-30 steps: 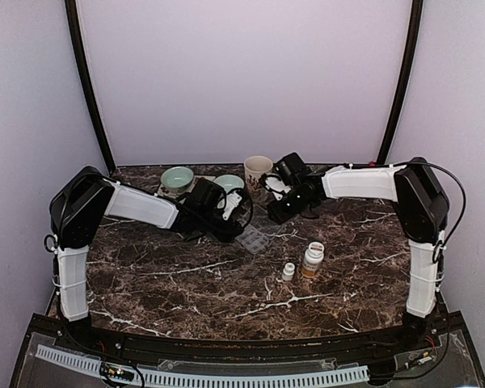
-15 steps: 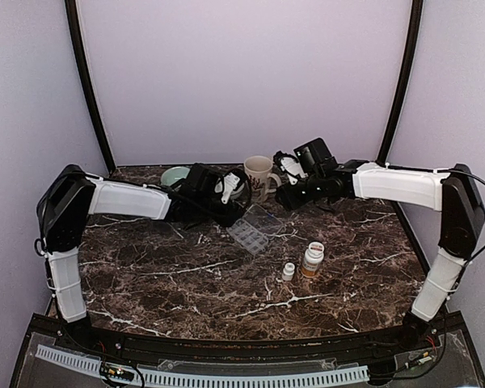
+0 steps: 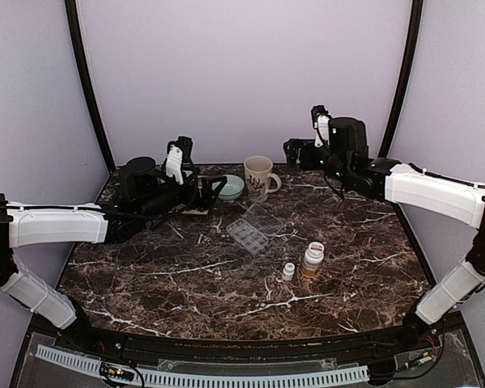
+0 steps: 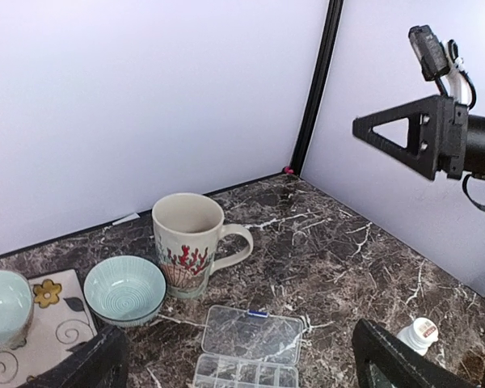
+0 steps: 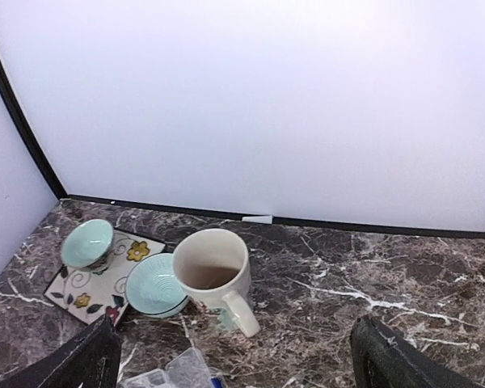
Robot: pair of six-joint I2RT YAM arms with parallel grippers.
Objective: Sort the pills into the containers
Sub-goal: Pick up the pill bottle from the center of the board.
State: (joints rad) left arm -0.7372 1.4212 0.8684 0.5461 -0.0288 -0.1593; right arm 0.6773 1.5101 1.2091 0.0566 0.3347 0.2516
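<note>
Both arms up over the bench [image 3: 186, 275], gripping nothing.
Left fingers [image 4: 396, 368] and right fingers [image 5: 81, 360] are spread wide; the box [image 3: 253, 229] lies lid-open between mug [image 3: 259, 176] and bottle [image 3: 312, 260].

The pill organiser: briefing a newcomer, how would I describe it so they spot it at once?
On the dark marble table, look just in front of the cream mug. The pill organiser lies flat there, lid open; unlike the bottles and bowls, it is clear, rectangular and split into small compartments.
</note>
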